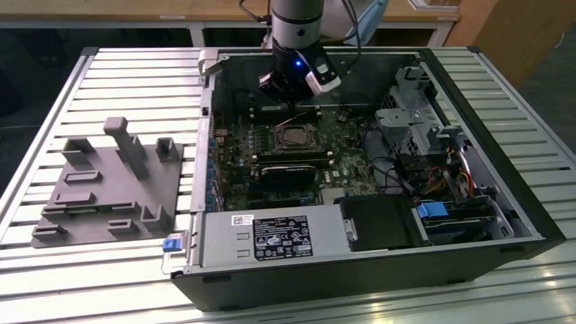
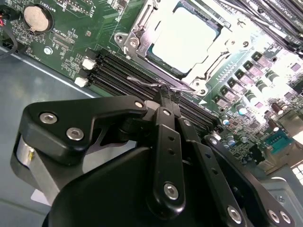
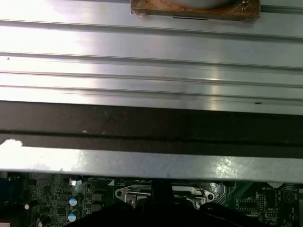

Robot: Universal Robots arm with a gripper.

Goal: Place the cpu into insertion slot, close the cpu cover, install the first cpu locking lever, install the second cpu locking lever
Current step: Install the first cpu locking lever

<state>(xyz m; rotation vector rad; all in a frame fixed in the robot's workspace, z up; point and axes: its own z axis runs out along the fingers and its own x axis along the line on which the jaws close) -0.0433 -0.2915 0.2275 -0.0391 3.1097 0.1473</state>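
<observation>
cpu (image 2: pixel 182 40) sits in the insertion slot (image 2: pixel 142 47), cpu cover (image 2: pixel 215 49) down over it; pincer (image 2: pixel 165 94) pinched narrow at a thin wire locking lever (image 2: pixel 158 84) beside the socket; lever step in hand; likely needs hooking under its catch.

Exterior view high above the open computer case (image 1: pixel 504 202), second wrist view close over its motherboard (image 2: pixel 71 42), first wrist view mostly table and case wall, both sharing the cpu cover (image 2: pixel 142 40).
</observation>
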